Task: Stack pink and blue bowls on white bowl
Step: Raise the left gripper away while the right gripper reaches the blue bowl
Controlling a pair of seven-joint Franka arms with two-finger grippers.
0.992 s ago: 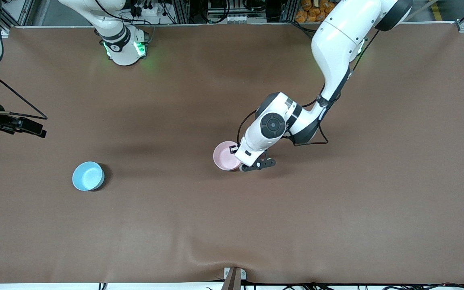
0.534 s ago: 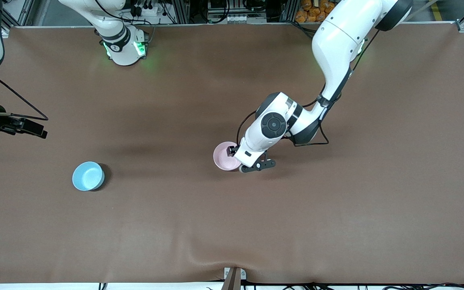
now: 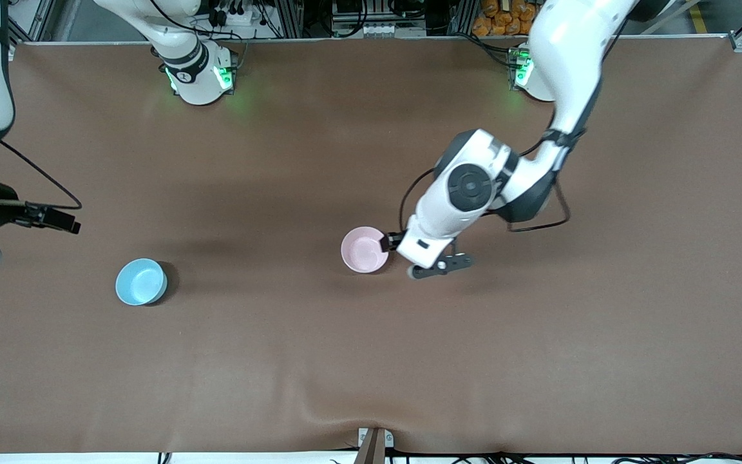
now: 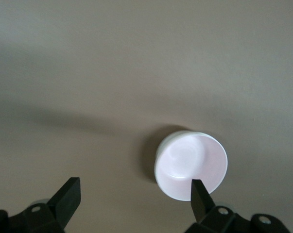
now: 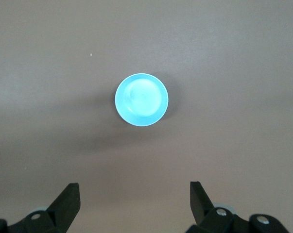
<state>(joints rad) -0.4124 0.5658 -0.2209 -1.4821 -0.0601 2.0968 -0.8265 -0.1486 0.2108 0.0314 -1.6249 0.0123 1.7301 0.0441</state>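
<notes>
The pale pink glossy round bowl (image 3: 364, 249) sits near the middle of the brown surface (image 3: 538, 335), and in the left wrist view a white rim shows just under it, so I judge it nested on the small glossy white bowl (image 4: 168, 141). That looks like the first half of the stack done.

The left end effector (image 3: 400, 255) hangs just beside the pink bowl, toward the left arm's end of the surface. Its two dark fingers (image 4: 199, 194) are spread wide, released, with nothing between them, one fingertip overlapping the bowl's rim in the wrist view.

The light sky-blue glossy round bowl (image 3: 141, 281) stands alone, well apart from the pink one, toward the right arm's end and a little nearer the front camera. That one is not yet stacked.

The right end effector (image 5: 134, 199) hovers high over the blue bowl, which sits centred in its wrist view, fingers spread and holding nothing.

What's left, as I read it: grasp the blue bowl, carry it across, and set it into the pink one.
</notes>
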